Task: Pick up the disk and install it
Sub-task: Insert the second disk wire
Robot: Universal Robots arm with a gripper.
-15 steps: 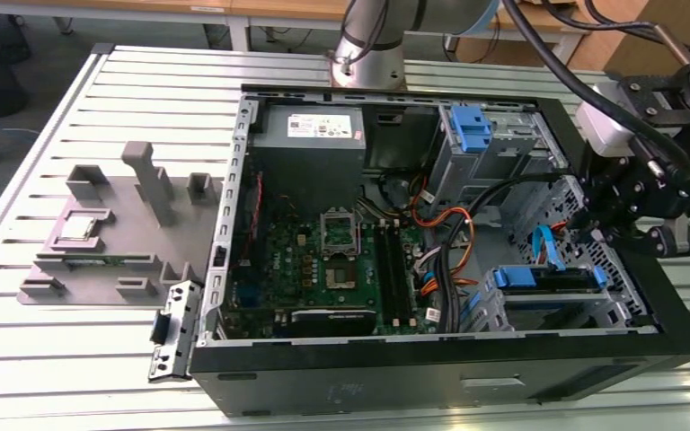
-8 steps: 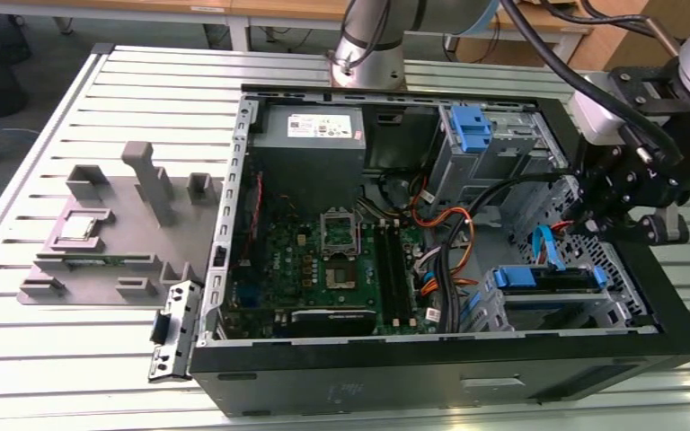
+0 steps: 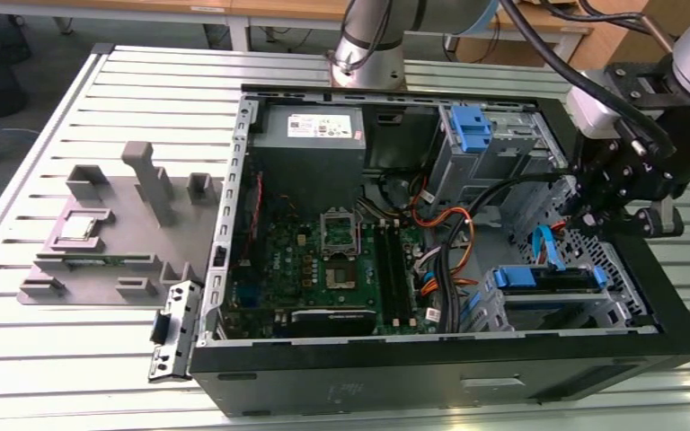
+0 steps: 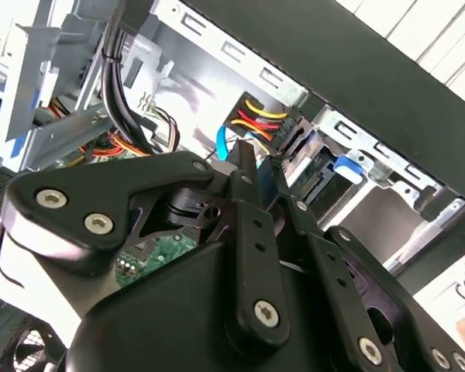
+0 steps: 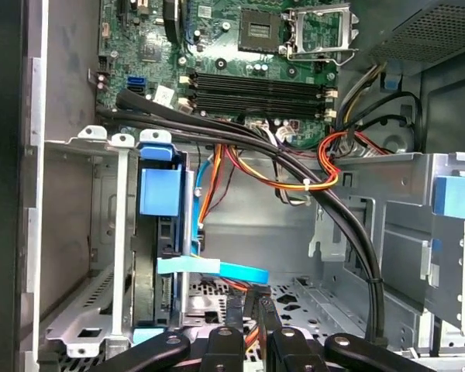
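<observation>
The disk [image 5: 156, 256] stands edge-on in the metal drive bay [image 5: 101, 310] at the case's corner, its blue carrier tab [image 5: 160, 192] facing the motherboard. In the exterior view the disk's blue carrier [image 3: 542, 278] sits low in the bay at the case's right. My gripper [image 3: 614, 224] hangs above that corner, apart from the disk. Its black fingers [image 5: 238, 314] stand close together with nothing between them. In the second wrist view my gripper [image 4: 260, 167] points at a plug with yellow, red and black wires [image 4: 257, 125].
A light blue flat cable [image 5: 217, 270] runs across beside the disk. Thick black cables [image 5: 325, 201] and orange wires cross the case. An upright blue latch [image 3: 471, 126] stands on the rear cage. A grey fixture [image 3: 118, 224] lies on the slatted table, exterior view's left.
</observation>
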